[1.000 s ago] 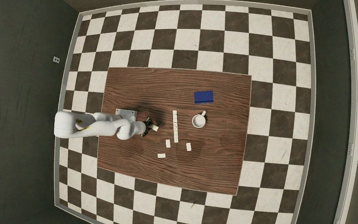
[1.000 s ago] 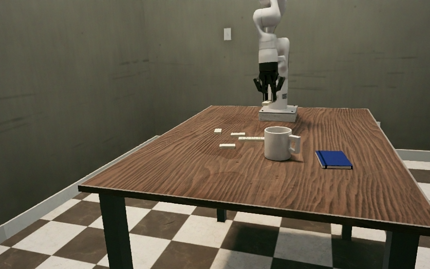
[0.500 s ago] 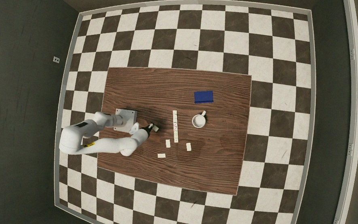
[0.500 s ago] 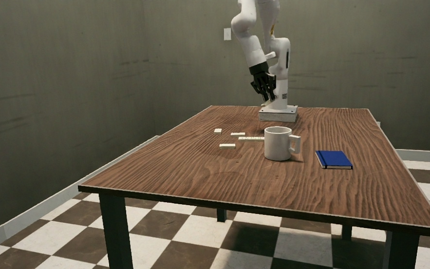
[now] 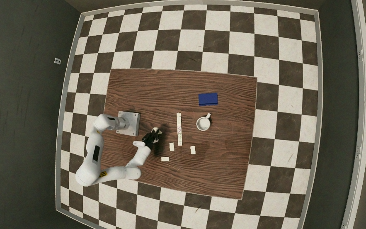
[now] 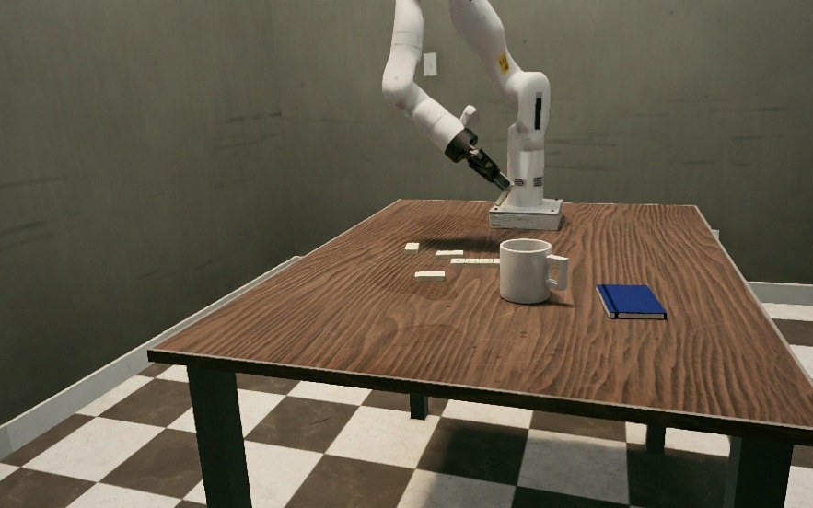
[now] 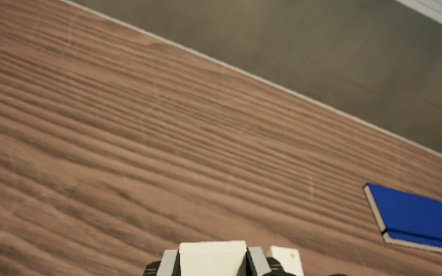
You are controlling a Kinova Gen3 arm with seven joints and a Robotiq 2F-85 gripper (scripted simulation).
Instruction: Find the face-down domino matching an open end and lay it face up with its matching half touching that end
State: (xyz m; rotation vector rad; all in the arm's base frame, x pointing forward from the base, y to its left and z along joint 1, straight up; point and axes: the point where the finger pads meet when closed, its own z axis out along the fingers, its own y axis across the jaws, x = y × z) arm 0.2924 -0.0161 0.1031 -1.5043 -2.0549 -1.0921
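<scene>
My gripper (image 5: 156, 132) (image 6: 505, 186) is shut on a cream domino (image 5: 155, 129) (image 6: 501, 198) (image 7: 212, 260), held tilted above the table between the arm's base and the line. The wrist view shows a blank side of it; its pips are not visible. The line of face-up dominoes (image 5: 179, 139) (image 6: 475, 260) runs straight; an end with a yellow pip (image 7: 292, 256) shows in the wrist view. Three blank-topped dominoes lie apart near the line's lower end in the top view: one (image 5: 171, 146) (image 6: 448, 254) left of it, one (image 5: 193, 150) (image 6: 429, 276) right, one (image 5: 165, 159) (image 6: 412, 248) lowest.
A white mug (image 5: 203, 124) (image 6: 525, 274) stands to the right of the line in the top view and hides part of it in the exterior view. A blue book (image 5: 208, 98) (image 6: 630, 300) (image 7: 416, 212) lies beyond the mug. The arm's base plate (image 5: 133, 123) (image 6: 526, 220) is near the gripper.
</scene>
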